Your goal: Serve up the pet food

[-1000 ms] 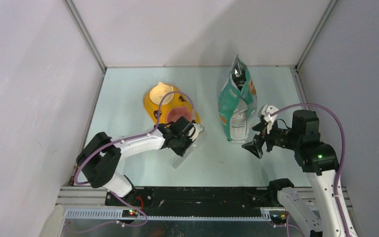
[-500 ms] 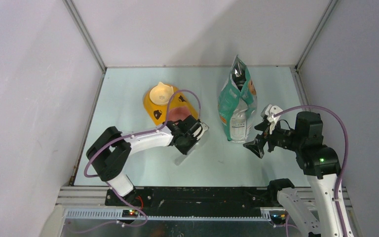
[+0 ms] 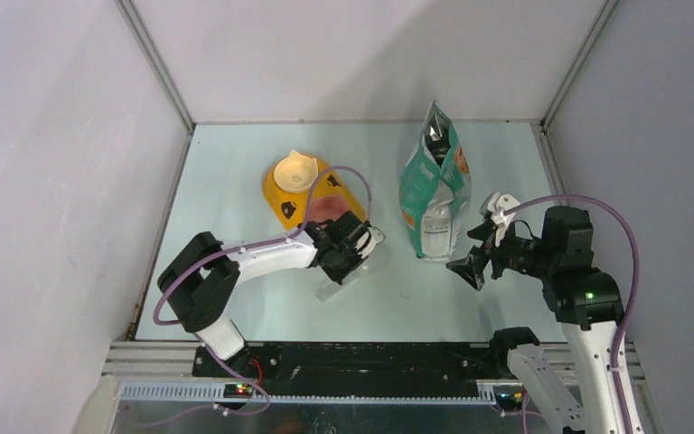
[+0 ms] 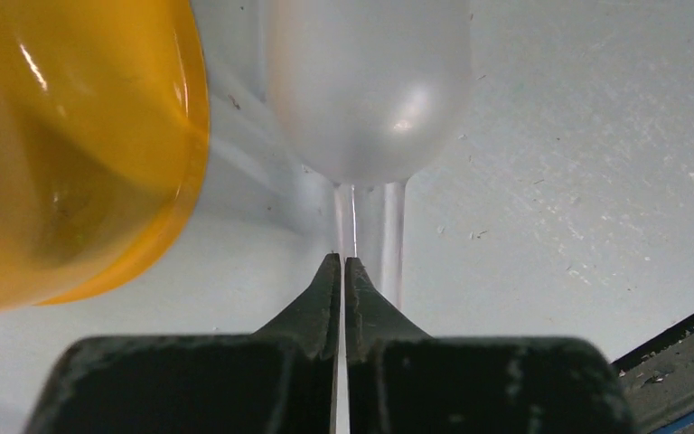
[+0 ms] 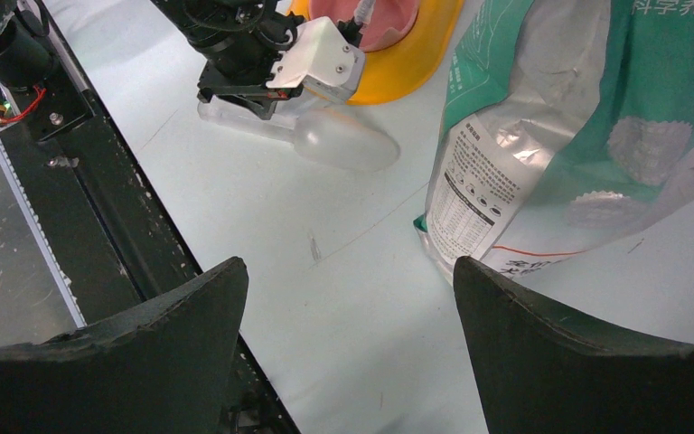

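Note:
The green-and-white pouch [image 3: 434,194] stands upright with its top open; it also shows in the right wrist view [image 5: 596,108]. No kibble is visible anywhere. The clear plastic scoop [image 4: 368,81] lies on the table beside the yellow feeder [image 3: 280,201], bowl towards the pouch; it also shows in the right wrist view [image 5: 343,140]. My left gripper [image 3: 351,258] is low over the scoop's handle, jaws shut on it [image 4: 342,259]. My right gripper [image 3: 470,264] is open and empty just right of the pouch's base [image 5: 348,267].
The feeder has a cream bowl [image 3: 294,172] and a pink bowl [image 3: 327,210]; its yellow rim is close on the left in the left wrist view [image 4: 99,136]. The black base rail [image 5: 99,208] runs along the table's near edge. Grey walls enclose three sides.
My left gripper has slid a little to the right along the table by the feeder, with the scoop. My right arm has shifted slightly right and stays open.

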